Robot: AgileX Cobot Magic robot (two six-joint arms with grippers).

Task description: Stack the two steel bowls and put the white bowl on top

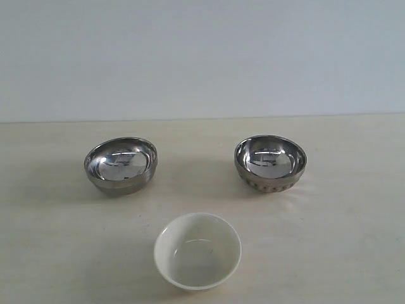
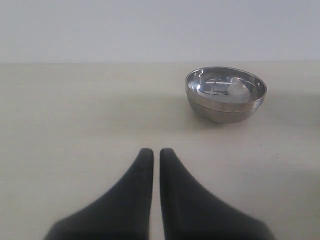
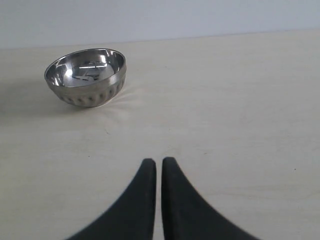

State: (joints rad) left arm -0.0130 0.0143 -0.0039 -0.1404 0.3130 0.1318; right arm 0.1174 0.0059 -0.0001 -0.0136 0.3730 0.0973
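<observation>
Smooth steel bowl (image 1: 121, 165): it sat upright on the table (image 1: 342, 247) at the middle left of the exterior frame, nothing inside it that I could make out.
Ribbed steel bowl (image 1: 270, 163): it sat upright at the middle right of that frame, well apart from the smooth one, its dimpled band showing along the lower wall.
White bowl (image 1: 198, 251): it stood at the lower centre of the exterior frame, between the two steel bowls and nearer the bottom edge, touching neither.
My left end effector (image 2: 151, 152): its two dark fingers were pressed almost together with only a thin slit between them, pinching nothing, well above bare table.
My right end effector (image 3: 155, 162): its fingers were likewise pressed together and empty.
Bearing, left arm: in my left wrist frame the smooth steel bowl (image 2: 226, 93) lay in the upper right, ahead of the tips and off to one side, well apart.
Bearing, right arm: in my right wrist frame the ribbed steel bowl (image 3: 86, 76) lay in the upper left, ahead and off to the other side, also well apart.
Long axis: the bowls were round, so I judged that no approach angle was favoured.
Nearer arm: each steel bowl seemed closest to the arm on its own side; I judged that either arm would first have to spread its fingers.
Progress: nothing was stacked yet.
</observation>
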